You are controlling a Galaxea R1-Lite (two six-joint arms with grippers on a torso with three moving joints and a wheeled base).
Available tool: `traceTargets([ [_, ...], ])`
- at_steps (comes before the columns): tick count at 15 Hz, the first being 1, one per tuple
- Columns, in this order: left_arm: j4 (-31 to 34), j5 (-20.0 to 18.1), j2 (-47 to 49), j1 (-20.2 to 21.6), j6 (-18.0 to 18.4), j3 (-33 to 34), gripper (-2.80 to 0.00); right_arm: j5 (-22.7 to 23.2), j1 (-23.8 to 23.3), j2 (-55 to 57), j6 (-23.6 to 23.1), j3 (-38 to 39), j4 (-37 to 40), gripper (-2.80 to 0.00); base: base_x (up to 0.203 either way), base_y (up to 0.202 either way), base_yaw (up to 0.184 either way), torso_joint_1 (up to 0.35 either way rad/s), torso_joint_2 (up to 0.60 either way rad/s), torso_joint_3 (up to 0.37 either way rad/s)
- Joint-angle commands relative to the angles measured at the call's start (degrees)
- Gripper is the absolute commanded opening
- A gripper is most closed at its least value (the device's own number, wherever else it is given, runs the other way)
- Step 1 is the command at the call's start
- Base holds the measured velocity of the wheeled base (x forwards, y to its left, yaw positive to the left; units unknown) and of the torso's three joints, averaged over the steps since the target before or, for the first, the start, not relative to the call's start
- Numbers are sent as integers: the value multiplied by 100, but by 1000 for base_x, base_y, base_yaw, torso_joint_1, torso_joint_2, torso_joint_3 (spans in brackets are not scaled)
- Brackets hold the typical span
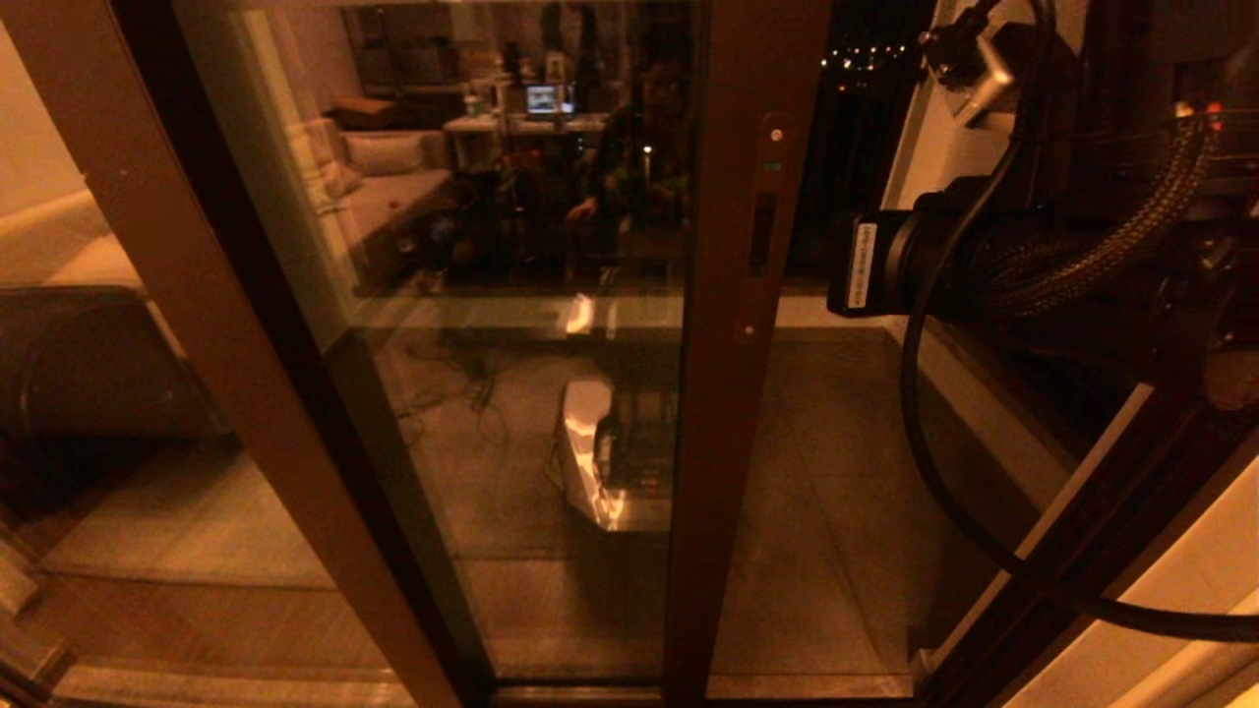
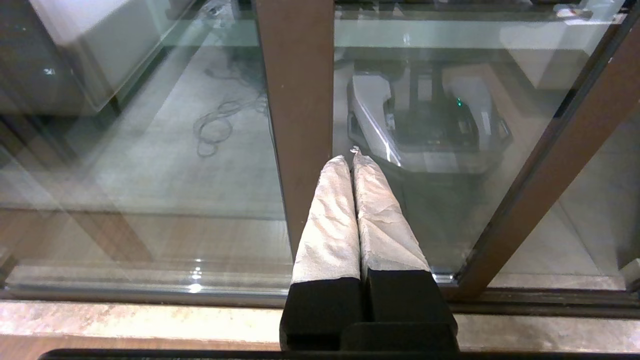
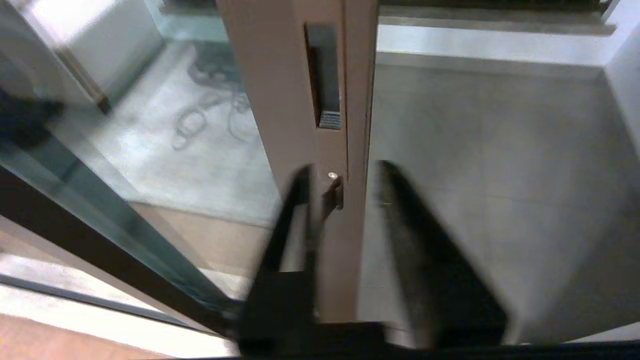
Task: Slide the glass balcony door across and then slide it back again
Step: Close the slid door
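The right gripper (image 3: 342,175) stands open, its blurred fingers (image 3: 295,220) astride the door (image 3: 280,100) stile just below the handle slot (image 3: 324,75), perhaps touching it. The left gripper (image 2: 354,157) hangs closed, empty.

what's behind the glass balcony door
Behind the glass balcony door, grey balcony floor and a low wall show in the opening beside its frame. The pane itself mostly reflects the room, hiding the rest.
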Motion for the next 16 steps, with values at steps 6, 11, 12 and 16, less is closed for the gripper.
traceTargets([
  [6, 2, -1, -10, 0, 1, 0, -280, -22, -259, 581, -4, -243, -31, 0, 0, 0, 0, 0, 0, 0],
  [11, 2, -1, -10, 0, 1, 0, -280, -22, -569, 828, 21, -475, -41, 0, 0, 0, 0, 0, 0, 0],
  [12, 2, -7, -10, 0, 1, 0, -280, -22, -589, 882, 61, -524, -56, 0, 0, 0, 0, 0, 0, 0],
  [16, 2, -1, -10, 0, 1, 0, -280, -18, -623, 1065, 264, -705, -76, 0, 0, 0, 0, 0, 0, 0],
])
